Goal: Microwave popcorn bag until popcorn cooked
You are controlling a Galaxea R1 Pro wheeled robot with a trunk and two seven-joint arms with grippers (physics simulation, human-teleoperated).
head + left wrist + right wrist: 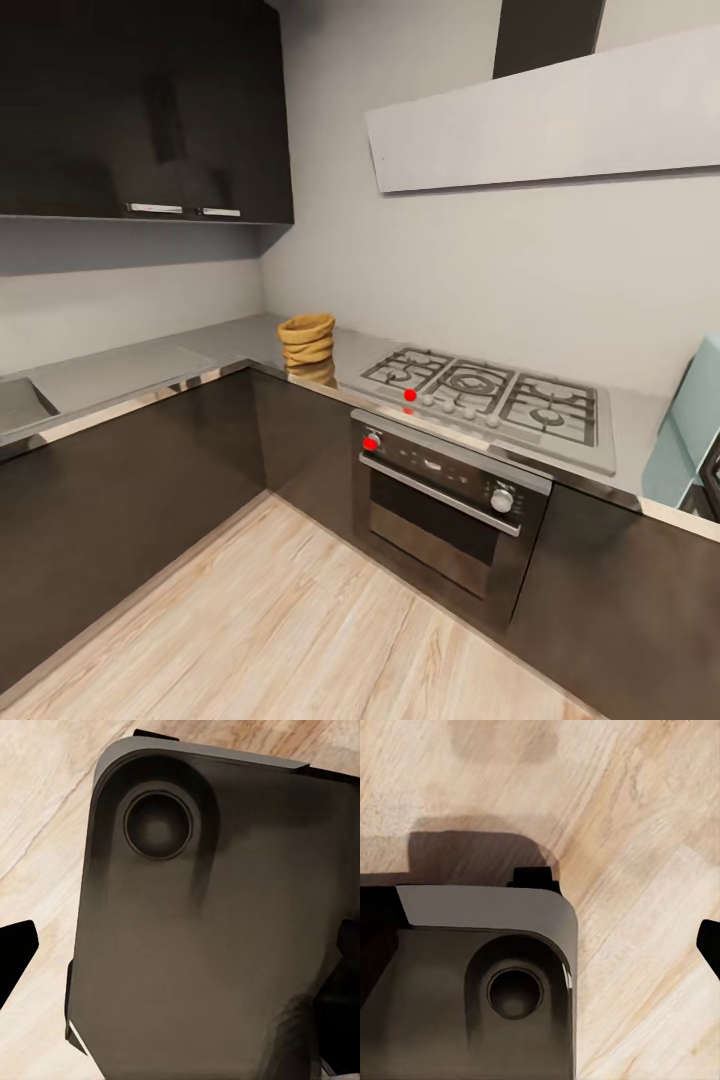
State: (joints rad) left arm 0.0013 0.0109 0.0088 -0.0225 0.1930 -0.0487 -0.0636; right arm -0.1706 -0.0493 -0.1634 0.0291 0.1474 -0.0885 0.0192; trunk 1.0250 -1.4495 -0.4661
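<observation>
The popcorn bag (306, 340), a mustard-tan sack with a rolled rim, stands upright on the grey countertop (200, 355) in the kitchen's corner, left of the hob. The pale mint-blue microwave (697, 420) is cut off by the picture's right edge, on the counter past the hob. The popcorn is hidden. My left gripper (180, 979) hangs open over my own base and the floor, one black fingertip (15, 952) far from the other. My right gripper (540, 945) is open too, with one fingertip (710, 945) at the picture's edge. Both grip nothing.
A grey gas hob (490, 392) sits over a dark oven (440, 505) with a bar handle. A sink (20, 400) is at the far left. Dark cabinets run below and above the counter. Light wood floor (300, 620) lies ahead. My dark base (195, 930) is under both wrists.
</observation>
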